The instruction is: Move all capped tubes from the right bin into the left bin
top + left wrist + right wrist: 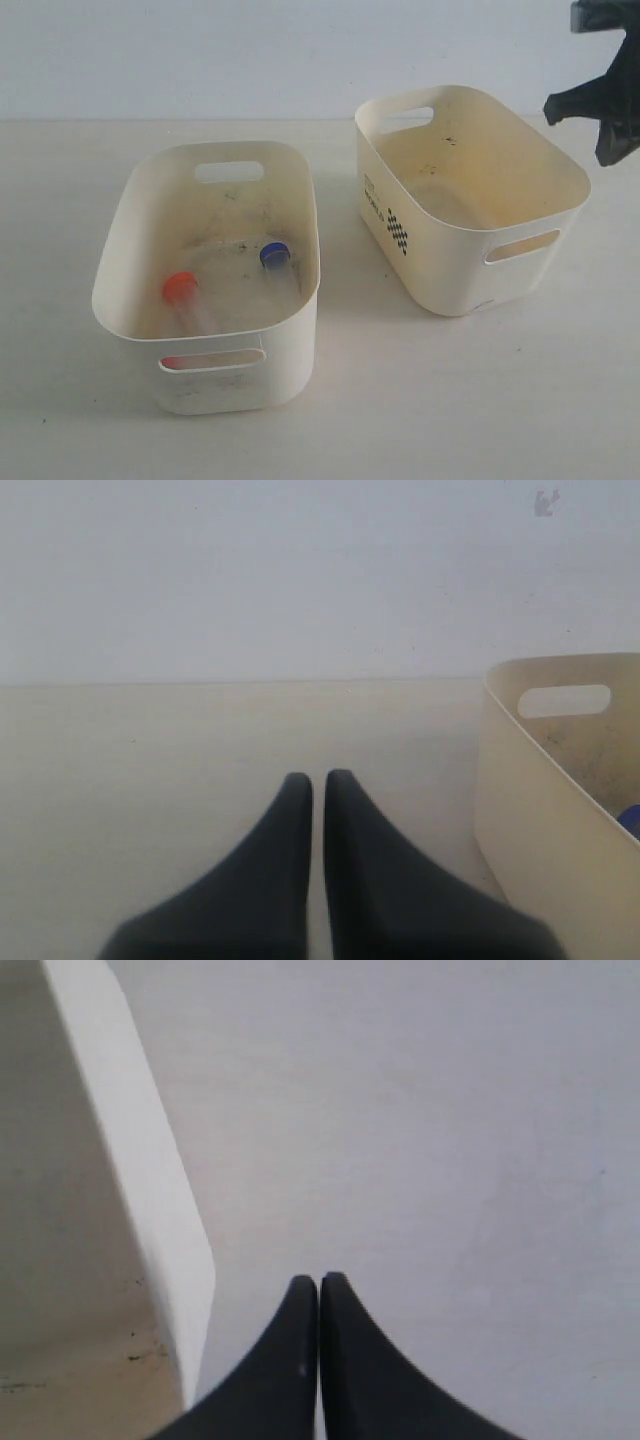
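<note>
Table (330, 420): pale, matte, runs back to a plain light wall (200, 50).

Left bin (130, 250), taken as landmark: pale cream oval tub with a slot handle at each end. Its floor and inner walls are smudged with dark scuffs.

Right bin (440, 260): stands to the right of the left bin and a little farther back, with a strip of table between them; not touching. It is yellower, and the small black checkered print is on the long side facing the left bin. Dark specks on the inner wall.

Right arm (605, 110): dark shape well away from the left bin, beyond the right bin's far corner. Right gripper (319, 1290): fingers pressed tip to tip, nothing between them, just outside the right bin's rim.

Left gripper (318, 780): outside the left bin, beside its long left side, over bare table. Fingers drawn together with only a thin slit between, nothing held. Not seen in the exterior view.

Capped tubes: two are seen, both on the left bin's floor.
- Orange-red-capped tube (181, 288): near the front left corner.
- Blue-capped tube (275, 255): nearer the right wall, apart from the first.

A reddish patch (172, 361) shows through the left bin's front slot; cannot tell what it is.
</note>
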### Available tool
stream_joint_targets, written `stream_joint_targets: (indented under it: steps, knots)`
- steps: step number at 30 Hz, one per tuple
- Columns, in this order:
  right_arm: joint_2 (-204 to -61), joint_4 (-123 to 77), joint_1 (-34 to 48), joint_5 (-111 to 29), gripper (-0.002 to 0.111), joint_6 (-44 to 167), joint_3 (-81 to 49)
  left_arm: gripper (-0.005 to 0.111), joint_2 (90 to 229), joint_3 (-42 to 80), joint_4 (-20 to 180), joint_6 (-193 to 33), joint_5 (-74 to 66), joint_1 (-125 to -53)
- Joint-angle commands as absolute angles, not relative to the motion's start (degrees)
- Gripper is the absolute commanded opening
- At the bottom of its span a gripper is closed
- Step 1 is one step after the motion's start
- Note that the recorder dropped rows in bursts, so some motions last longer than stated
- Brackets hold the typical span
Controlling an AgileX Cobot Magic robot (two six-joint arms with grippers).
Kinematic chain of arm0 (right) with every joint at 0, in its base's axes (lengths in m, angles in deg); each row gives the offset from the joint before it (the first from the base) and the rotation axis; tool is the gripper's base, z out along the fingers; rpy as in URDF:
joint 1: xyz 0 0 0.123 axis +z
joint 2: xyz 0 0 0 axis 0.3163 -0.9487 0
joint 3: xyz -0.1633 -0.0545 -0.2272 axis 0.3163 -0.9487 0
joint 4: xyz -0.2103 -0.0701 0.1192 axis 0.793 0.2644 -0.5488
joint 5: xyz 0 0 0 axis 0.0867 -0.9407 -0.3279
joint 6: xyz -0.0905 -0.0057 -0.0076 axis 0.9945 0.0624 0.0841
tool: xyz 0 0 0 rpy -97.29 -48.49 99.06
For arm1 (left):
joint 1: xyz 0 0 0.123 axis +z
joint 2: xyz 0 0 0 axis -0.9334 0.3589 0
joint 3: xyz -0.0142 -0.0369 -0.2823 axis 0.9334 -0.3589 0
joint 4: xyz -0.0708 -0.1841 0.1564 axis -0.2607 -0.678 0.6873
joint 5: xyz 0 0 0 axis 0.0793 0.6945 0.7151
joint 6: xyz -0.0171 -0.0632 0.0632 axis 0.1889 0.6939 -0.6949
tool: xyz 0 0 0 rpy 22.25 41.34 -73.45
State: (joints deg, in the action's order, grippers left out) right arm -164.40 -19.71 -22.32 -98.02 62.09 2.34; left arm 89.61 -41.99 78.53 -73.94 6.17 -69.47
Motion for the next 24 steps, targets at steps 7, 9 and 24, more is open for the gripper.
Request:
stream_joint_targets:
  steps: [7, 9, 24]
  knots:
    - [-164.37, -24.05, -22.43, -91.09, 0.0, 63.18, -6.83, 0.004, 89.82, -41.77, 78.39, -73.71, 5.61, -69.53]
    - [-164.37, -25.8, -22.43, -91.33, 0.0, 64.53, -6.83, 0.004, 89.82, -41.77, 78.39, -73.71, 5.61, -69.53]
    - [-164.37, -34.65, -22.43, -97.14, 0.0, 69.84, -6.83, 0.004, 89.82, -41.77, 78.39, -73.71, 5.61, -69.53]
